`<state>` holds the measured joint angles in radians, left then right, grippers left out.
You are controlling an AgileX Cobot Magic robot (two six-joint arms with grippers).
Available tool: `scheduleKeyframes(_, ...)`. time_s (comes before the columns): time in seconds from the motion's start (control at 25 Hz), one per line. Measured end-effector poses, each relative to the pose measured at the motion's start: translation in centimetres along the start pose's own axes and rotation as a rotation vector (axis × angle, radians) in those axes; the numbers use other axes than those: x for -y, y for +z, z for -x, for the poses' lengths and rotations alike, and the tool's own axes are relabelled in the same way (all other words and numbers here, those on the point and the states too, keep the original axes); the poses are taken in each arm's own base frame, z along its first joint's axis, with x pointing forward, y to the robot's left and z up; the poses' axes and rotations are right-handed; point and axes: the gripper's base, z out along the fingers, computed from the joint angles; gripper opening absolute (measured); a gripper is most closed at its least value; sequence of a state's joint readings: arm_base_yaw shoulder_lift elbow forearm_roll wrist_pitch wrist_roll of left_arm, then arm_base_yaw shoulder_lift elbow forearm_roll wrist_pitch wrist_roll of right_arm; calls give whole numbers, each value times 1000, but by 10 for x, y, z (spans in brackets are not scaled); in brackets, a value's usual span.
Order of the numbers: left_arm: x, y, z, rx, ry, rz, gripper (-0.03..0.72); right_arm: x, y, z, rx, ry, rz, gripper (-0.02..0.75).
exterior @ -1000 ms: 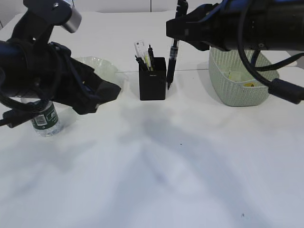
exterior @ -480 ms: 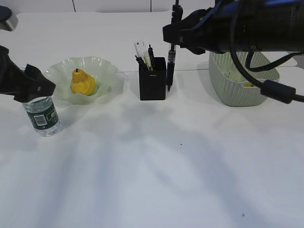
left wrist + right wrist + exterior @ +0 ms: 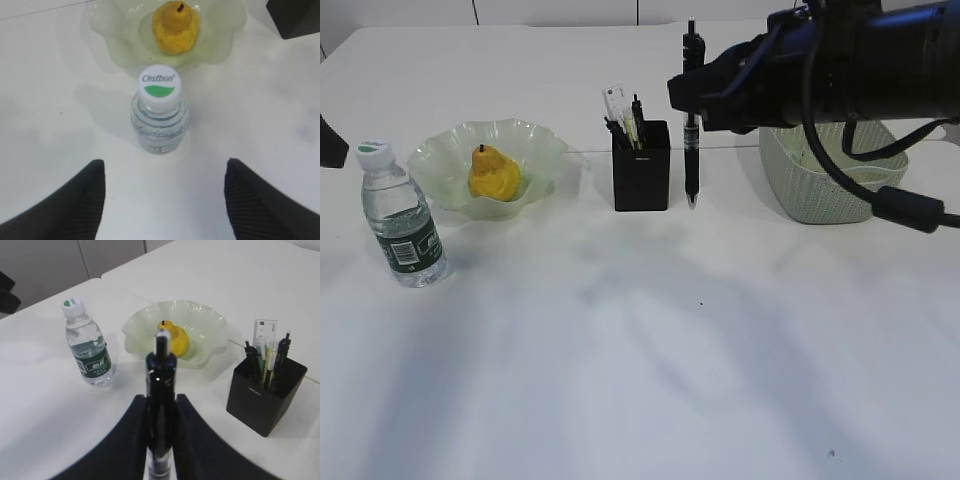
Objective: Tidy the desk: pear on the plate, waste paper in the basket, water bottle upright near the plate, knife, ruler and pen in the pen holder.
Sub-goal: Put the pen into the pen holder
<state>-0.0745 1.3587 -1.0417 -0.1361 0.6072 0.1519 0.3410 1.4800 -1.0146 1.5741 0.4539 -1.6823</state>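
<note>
Your "Cestbon"-capped water bottle (image 3: 159,115) stands upright beside the plate (image 3: 440,160) holding the pear (image 3: 493,173); right gripper (image 3: 161,405) pinches a pen (image 3: 691,120) beside the pen holder (image 3: 641,178); left gripper (image 3: 162,200) spread.

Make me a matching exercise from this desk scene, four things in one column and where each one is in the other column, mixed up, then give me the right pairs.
Things:
1. pear
2. water bottle
3. pen
4. ruler

Places:
A. standing in the black pen holder
B. held upright in the right tool, right of the holder
C. lying on the green plate
D. standing upright on the table, left of and in front of the plate

Pairs: 1-C, 2-D, 3-B, 4-A
</note>
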Motion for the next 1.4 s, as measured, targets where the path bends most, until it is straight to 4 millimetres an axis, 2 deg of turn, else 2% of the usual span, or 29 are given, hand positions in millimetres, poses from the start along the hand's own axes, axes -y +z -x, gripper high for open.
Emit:
scheduleKeyframes(0.36, -9, -12, 7, -58, 1, 23, 526, 7, 3, -9, -79, -126, -62, 148)
scheduleKeyframes(0.76, -9, -12, 6, -62, 2, 24, 526, 8, 2, -14, -132, -8, -73, 148)
scheduleKeyframes(0.96, -9, -12, 7, -58, 2, 24, 526, 5, 0, -28, -291, 31, -38, 148)
scheduleKeyframes(1.2, -9, -12, 8, -48, 2, 26, 526, 3, -13, -52, -605, 124, -53, 148)
scheduleKeyframes(1.28, -9, -12, 8, -48, 2, 26, 526, 6, -18, -53, -691, 130, -92, 148)
scheduleKeyframes(1.4, -9, -12, 8, -48, 2, 26, 526, 10, -25, -42, -761, 129, -145, 151)
